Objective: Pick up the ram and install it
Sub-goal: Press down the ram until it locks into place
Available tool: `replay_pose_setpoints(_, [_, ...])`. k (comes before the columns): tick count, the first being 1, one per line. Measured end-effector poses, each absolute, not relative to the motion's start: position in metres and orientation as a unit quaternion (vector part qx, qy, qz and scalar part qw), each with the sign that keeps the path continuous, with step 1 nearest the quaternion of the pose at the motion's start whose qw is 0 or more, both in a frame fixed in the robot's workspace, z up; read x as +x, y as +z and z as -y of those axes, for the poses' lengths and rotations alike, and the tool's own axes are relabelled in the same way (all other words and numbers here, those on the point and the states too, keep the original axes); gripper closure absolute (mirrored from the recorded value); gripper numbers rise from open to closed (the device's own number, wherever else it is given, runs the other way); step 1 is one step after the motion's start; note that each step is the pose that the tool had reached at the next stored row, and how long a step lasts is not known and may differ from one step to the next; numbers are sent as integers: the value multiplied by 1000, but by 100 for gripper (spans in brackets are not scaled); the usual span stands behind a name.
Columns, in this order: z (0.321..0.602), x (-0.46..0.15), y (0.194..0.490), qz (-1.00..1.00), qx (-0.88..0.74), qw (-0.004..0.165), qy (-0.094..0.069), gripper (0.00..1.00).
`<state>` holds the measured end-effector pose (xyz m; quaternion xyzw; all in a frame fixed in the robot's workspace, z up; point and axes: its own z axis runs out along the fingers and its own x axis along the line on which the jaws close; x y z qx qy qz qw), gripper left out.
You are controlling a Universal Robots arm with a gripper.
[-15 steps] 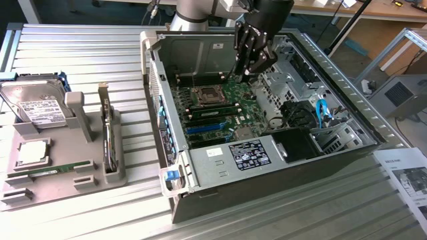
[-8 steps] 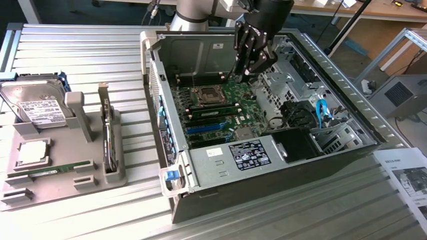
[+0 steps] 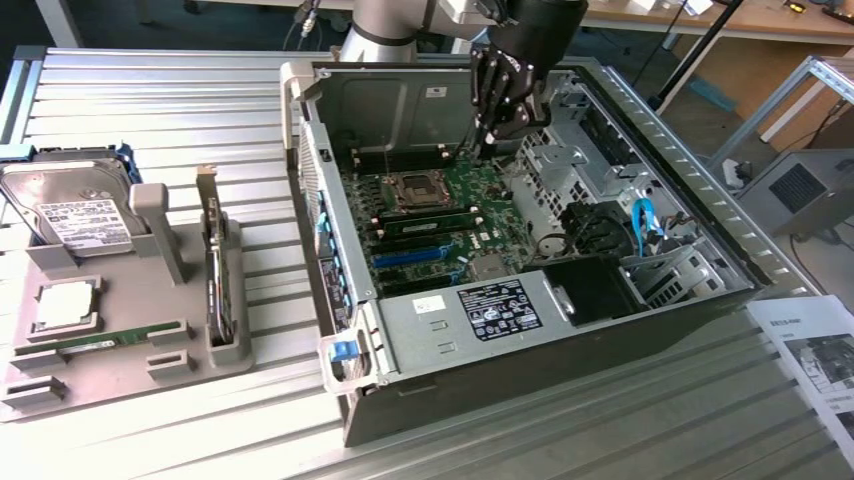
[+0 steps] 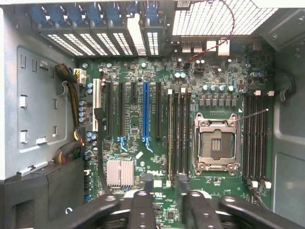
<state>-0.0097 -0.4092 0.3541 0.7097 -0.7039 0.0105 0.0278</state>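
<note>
Inside the open computer case (image 3: 627, 110), my gripper (image 3: 505, 125) hangs above the motherboard (image 3: 461, 185), just past the CPU socket (image 3: 414, 186). In the wrist view its two dark fingers (image 4: 143, 210) stand a little apart, with nothing between them; the gripper (image 4: 167, 200) is open. A thin green ram stick (image 4: 169, 138) stands on edge in the slot beside the CPU socket (image 4: 215, 143), and appears as a green strip (image 3: 430, 215) in the exterior view. Another green ram stick (image 3: 100, 342) lies in the grey tray (image 3: 127, 290) at the exterior view's left.
The tray also holds a silver hard drive (image 3: 74, 215), an upright expansion card (image 3: 214, 270) and a CPU chip (image 3: 64, 305). The case holds a power supply (image 3: 467, 312), blue cables (image 3: 645, 222) and a drive cage. A printed sheet (image 3: 814, 355) lies at the right.
</note>
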Motion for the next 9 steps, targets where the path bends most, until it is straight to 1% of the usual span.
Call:
replay_pose_setpoints(2, [409, -10, 354, 704, 710, 28, 11, 89])
replay_pose_setpoints(7, [409, -9, 354, 704, 710, 28, 11, 89])
replay_pose_setpoints(9, [409, 5, 354, 704, 710, 29, 11, 89])
